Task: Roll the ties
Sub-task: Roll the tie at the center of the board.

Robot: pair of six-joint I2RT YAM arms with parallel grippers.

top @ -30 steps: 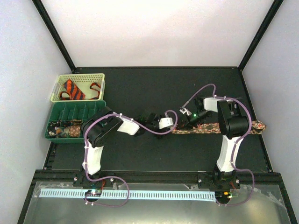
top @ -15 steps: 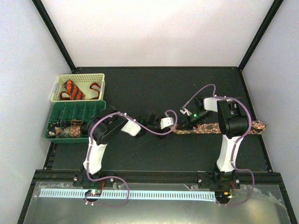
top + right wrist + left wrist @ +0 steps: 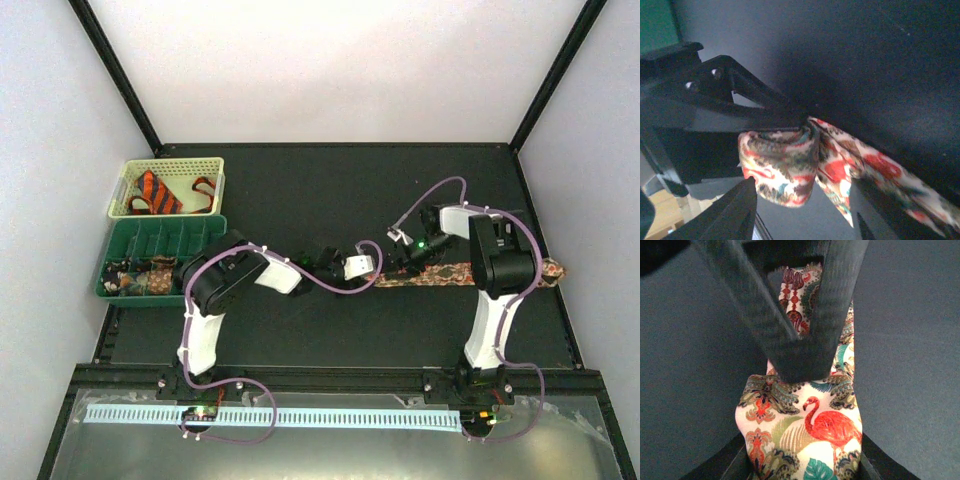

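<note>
The speckled tie (image 3: 470, 272) lies as a long strip across the black table, right of centre. Its left end is folded into a small coil (image 3: 782, 167). My left gripper (image 3: 362, 268) reaches in from the left; in the left wrist view the flamingo-patterned fabric (image 3: 805, 425) fills the gap between its jaws, and the gripper (image 3: 800, 462) is shut on it. My right gripper (image 3: 408, 258) (image 3: 802, 197) stands open round the coil, its fingers apart from the fabric. The orange striped tie (image 3: 155, 192) rests in the cream basket (image 3: 170, 163).
A green divided tray (image 3: 170, 238) stands at the left below the basket, with small dark coils (image 3: 140, 278) in its front slots. Purple cables loop over both arms. The tie's wide end (image 3: 555, 270) nears the right wall.
My right gripper has opened, letting go of the coiled end. My left gripper has narrowed onto the same end and shifted slightly toward it.
</note>
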